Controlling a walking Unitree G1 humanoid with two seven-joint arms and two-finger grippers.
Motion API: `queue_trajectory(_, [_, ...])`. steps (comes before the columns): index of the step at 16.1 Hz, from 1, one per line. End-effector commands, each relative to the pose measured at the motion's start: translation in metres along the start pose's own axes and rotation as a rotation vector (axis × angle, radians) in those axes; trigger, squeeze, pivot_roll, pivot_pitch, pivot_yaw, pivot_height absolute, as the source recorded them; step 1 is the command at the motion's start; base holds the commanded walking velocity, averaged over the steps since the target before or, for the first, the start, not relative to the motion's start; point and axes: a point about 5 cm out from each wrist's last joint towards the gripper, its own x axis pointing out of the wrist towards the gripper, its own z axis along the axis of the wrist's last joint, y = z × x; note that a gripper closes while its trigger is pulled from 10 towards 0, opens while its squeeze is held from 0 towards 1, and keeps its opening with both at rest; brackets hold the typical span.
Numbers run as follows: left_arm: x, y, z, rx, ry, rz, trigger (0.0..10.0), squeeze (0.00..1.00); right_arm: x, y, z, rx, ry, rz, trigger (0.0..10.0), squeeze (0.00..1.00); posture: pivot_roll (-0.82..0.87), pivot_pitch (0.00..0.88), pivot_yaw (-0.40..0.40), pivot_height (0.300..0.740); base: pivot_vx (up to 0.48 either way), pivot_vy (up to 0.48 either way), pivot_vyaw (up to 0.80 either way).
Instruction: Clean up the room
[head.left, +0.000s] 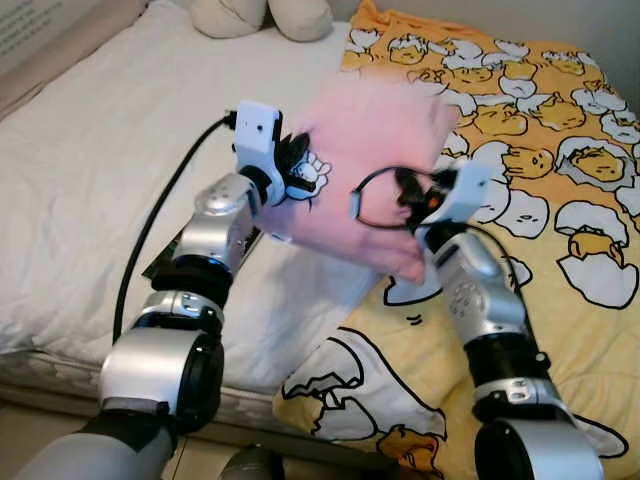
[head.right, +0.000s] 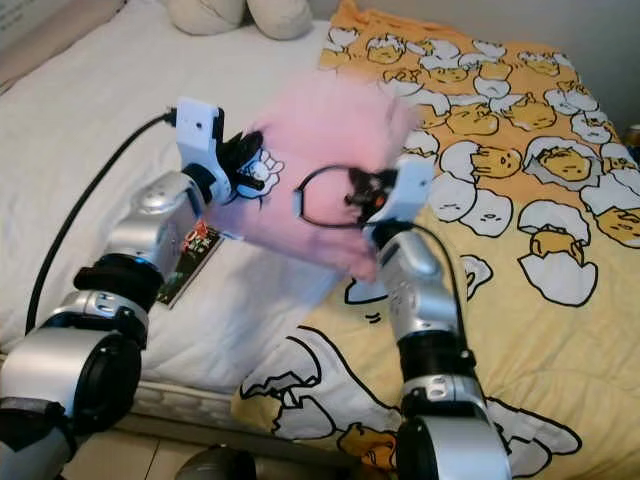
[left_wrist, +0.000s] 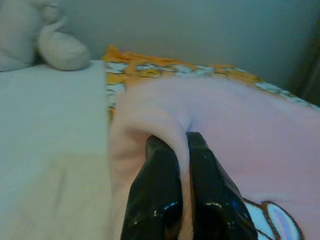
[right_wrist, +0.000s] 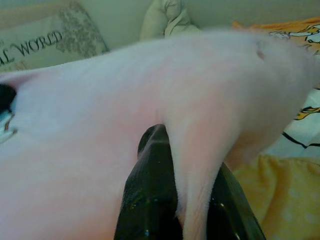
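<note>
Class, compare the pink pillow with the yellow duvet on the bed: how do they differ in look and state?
The pink pillow is nearly plain; the yellow duvet carries a repeating egg cartoon print. The pink pillow is held up, pinched by the left gripper and right gripper; the yellow duvet lies spread on the bed. Both are soft fabric.

free: white sheet (head.left: 90, 170) on the robot's left, bare | blocked: plush toys (head.left: 262, 17) at bed head; dark flat object (head.right: 190, 262), possibly a book, under left arm
</note>
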Motion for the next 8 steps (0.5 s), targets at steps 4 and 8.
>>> queue_trajectory(4, [-0.006, -0.013, -0.018, 0.027, -0.026, 0.117, 10.0, 0.0, -0.013, -0.022, 0.001, -0.063, -0.037, -0.104, 10.0, 0.0, -0.05, 0.0, 0.031, 0.74, 0.0, 0.48, 0.0])
queue_trajectory(8, [-0.005, -0.025, -0.017, 0.058, -0.062, 0.09, 10.0, 0.0, -0.014, -0.024, 0.0, -0.087, -0.024, -0.108, 10.0, 0.0, -0.05, 0.0, 0.024, 0.74, 0.0, 0.48, 0.0])
